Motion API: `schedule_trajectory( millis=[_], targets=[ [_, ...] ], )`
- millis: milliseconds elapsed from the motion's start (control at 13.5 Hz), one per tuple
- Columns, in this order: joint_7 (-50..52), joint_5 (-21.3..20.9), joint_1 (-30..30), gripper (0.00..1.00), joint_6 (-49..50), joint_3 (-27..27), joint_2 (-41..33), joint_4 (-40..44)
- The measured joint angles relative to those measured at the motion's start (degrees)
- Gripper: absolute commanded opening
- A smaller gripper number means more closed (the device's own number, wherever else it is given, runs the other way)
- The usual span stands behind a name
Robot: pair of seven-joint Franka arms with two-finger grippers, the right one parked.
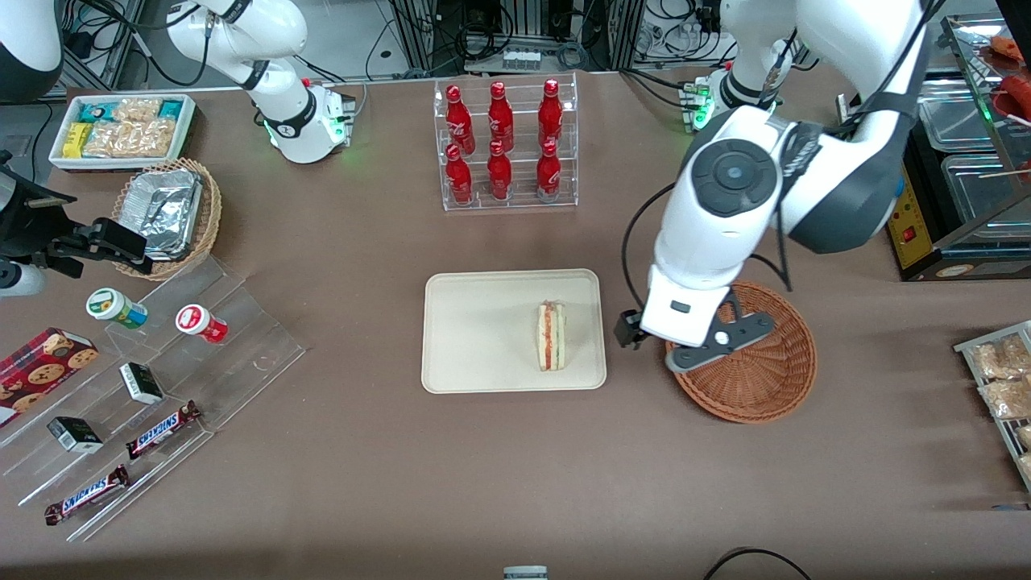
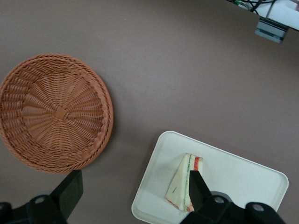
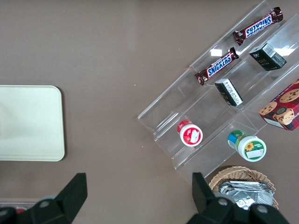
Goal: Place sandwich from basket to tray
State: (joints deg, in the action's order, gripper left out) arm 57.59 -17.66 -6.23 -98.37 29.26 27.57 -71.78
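Note:
The sandwich (image 1: 551, 336), a pale bread wedge with red and green filling, lies on the cream tray (image 1: 483, 338), at the end nearest the basket. The reddish-brown wicker basket (image 1: 765, 379) sits beside the tray toward the working arm's end of the table, and it holds nothing. My left gripper (image 1: 644, 334) hangs above the bare table between tray and basket. In the left wrist view the gripper (image 2: 134, 190) is open and holds nothing. One finger (image 2: 198, 189) hangs just beside the tray (image 2: 233, 177). The other finger sits near the basket (image 2: 55, 112).
A clear rack of red bottles (image 1: 505, 145) stands farther from the camera than the tray. Toward the parked arm's end are an acrylic stepped shelf with snacks (image 1: 145, 379), a lighter wicker basket of foil trays (image 1: 169, 213) and a white snack bin (image 1: 121, 129). Bagged pastries (image 1: 999, 379) lie at the working arm's end.

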Motion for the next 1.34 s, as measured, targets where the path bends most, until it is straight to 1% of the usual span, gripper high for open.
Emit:
schedule_trajectory(
  millis=[297,594,1040,1337],
  targets=[
    [-1.18,0.53,2.13,1.00,6.05,-0.01,-1.27,2.16],
    [-6.74,3.86,5.74,1.00,11.59,-0.08,-3.34,4.87],
    [-15.42,7.88,12.14,1.00,17.70,-0.15,-8.65,4.95],
    [-18.67,9.04,13.94,1.00,18.99,-0.19,-11.44,1.77]
  ],
)
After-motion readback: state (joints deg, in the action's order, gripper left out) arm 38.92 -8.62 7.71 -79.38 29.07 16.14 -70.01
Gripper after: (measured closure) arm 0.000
